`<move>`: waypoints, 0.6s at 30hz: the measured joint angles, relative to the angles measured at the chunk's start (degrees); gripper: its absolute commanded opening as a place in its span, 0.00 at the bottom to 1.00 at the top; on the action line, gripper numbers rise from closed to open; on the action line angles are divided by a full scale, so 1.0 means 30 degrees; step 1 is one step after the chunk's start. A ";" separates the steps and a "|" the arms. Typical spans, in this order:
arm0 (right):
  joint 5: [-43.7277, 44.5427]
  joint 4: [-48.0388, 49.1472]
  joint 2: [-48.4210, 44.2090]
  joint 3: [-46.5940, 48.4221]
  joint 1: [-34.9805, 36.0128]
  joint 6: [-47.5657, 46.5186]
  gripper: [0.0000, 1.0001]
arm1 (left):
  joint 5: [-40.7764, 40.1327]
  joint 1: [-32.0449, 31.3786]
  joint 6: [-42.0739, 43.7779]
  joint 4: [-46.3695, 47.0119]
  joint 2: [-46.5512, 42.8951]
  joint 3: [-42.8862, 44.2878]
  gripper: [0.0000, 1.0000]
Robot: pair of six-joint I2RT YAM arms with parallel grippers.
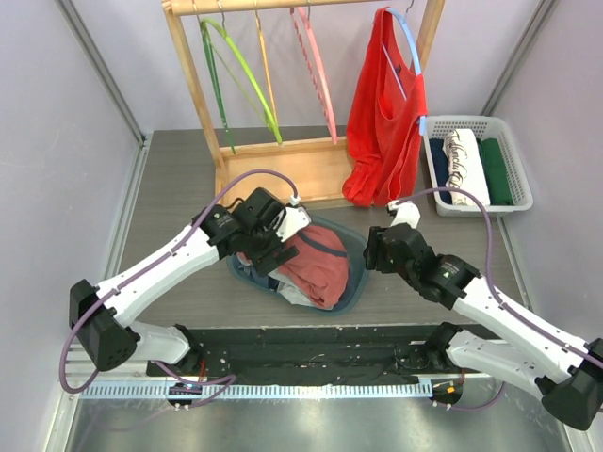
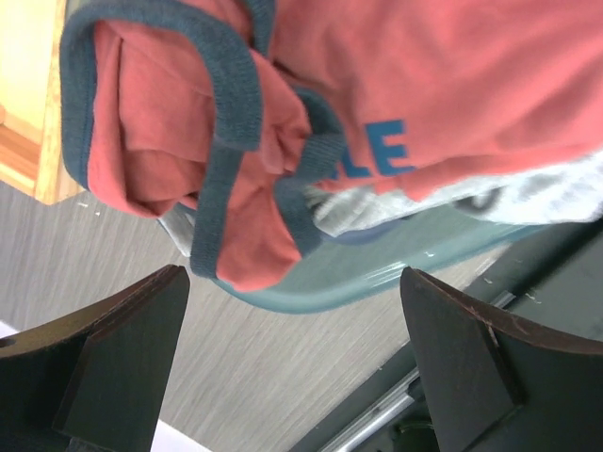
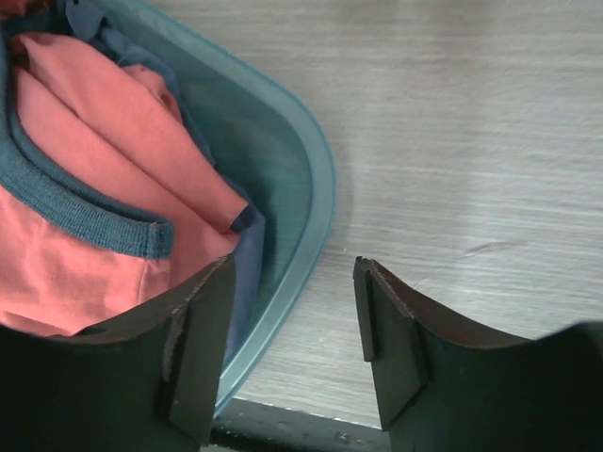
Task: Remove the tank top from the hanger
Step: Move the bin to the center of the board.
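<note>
Left jaws wide, right jaws narrower; red tank top (image 1: pixel 379 122) hangs bunched on blue hanger (image 1: pixel 409 40).

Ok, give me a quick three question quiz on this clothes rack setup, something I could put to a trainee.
1. True or false: the red tank top is already off its blue hanger.
2. The left tool hovers over: A the white basket, B the teal tub, C the wooden rack.
3. Fill in: the right tool has one finger on each side of the teal tub's ____.
Key: 1 false, it hangs there on the wooden rack. 2 B. 3 rim.
</note>
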 measured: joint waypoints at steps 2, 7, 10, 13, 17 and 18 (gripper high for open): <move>-0.0044 0.0160 0.0459 -0.0080 0.0168 0.0415 0.56 | -0.0525 0.0000 0.0189 0.0634 -0.0007 -0.0743 1.00; -0.0597 0.1107 0.1552 -0.1217 0.0262 0.1290 0.51 | -0.1319 0.0007 0.0685 0.1741 -0.0007 -0.2535 1.00; -0.0663 0.1115 0.2295 -0.1909 0.0262 0.1639 0.49 | -0.1588 0.0007 0.0984 0.2339 -0.0036 -0.3432 1.00; -0.0459 0.1107 0.2761 -0.2106 0.0262 0.1690 0.48 | -0.1712 0.0007 0.1209 0.2841 -0.0182 -0.4328 1.00; -0.0029 0.1559 0.3373 -0.2084 0.0291 0.1617 0.47 | -0.1588 0.0007 0.1421 0.2929 -0.0204 -0.4845 0.99; 0.0138 0.1668 0.3628 -0.2040 0.0291 0.1501 0.47 | -0.1406 0.0007 0.1421 0.2907 -0.0211 -0.4852 0.98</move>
